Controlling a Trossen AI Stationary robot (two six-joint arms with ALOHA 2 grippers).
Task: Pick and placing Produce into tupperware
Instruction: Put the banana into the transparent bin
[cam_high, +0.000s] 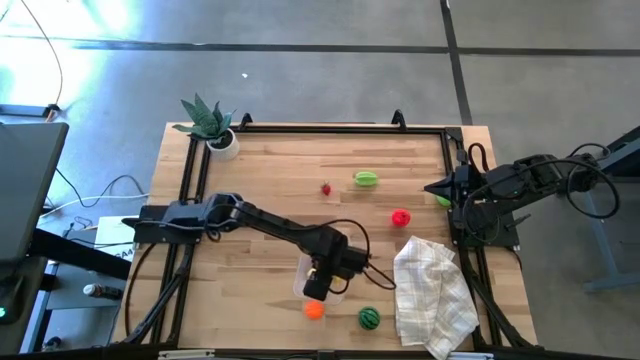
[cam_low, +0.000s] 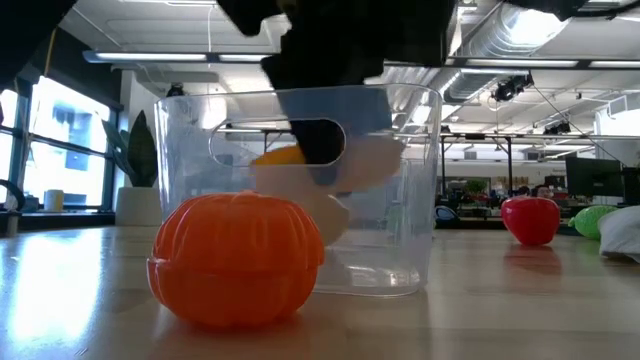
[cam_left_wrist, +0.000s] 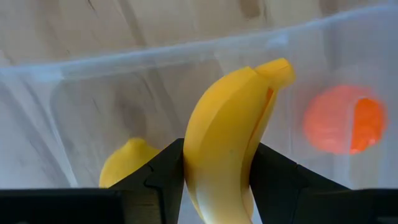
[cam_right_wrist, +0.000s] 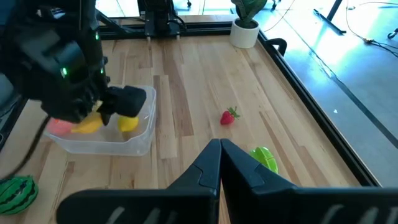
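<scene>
banana going into the tub, most of the produce not yet packed

my left gripper (cam_left_wrist: 217, 186) hangs over the tupperware (cam_high: 305, 275) at about 6 o'clock on the table, fingers pinched on the banana (cam_left_wrist: 230, 137), a smooth yellow curve with its stem tip pointing into the tub; a lemon (cam_left_wrist: 127, 163) already lies inside, so i judge one piece is packed and this is the second. still outside: the orange (cam_high: 315, 310) just beside the tub's 6 o'clock wall, the striped watermelon (cam_high: 369, 318) at its 4 o'clock, a red fruit (cam_high: 400, 217) toward 2 o'clock, a small strawberry (cam_high: 326, 188) toward 12 o'clock, and a green piece (cam_high: 366, 179) at 1 o'clock. my right gripper (cam_right_wrist: 219, 149) waits at the table's 3 o'clock edge, fingers pressed together and empty.
</scene>
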